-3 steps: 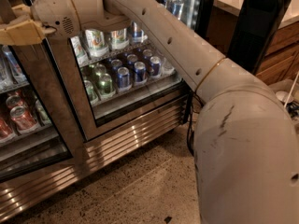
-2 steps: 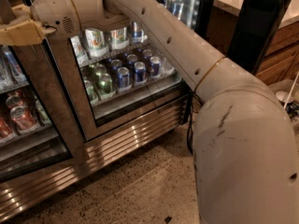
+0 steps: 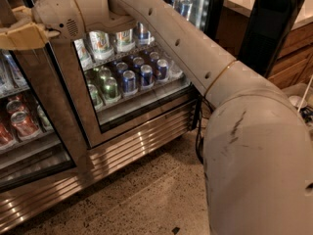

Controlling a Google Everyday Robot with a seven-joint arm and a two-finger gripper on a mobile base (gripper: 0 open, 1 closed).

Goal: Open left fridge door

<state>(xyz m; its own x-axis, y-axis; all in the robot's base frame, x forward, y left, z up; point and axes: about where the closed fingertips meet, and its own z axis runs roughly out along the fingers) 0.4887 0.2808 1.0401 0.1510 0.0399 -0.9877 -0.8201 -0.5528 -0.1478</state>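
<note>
End effector (image 3: pixel 20 33): upper left of the view, right at the top of the left fridge door's (image 3: pixel 68 111) bronze frame upright; whether it is wide, narrow or gripping cannot be told.
Arm (image 3: pixel 186 48): reaches diagonally across the glass from the lower right, probably so the wrist meets the frame's far edge.
Left fridge door: left edge of view, with glass over 2 shelves of cans (image 3: pixel 128 80); whether it is ajar is unclear.
Twin door (image 3: pixel 201 4): centre of view, partly behind the arm, edged by a white light strip.
Step, by my judgement: getting purchase on the frame edge; door not yet swung wide.
Risk: slipping off the smooth metal.
</note>
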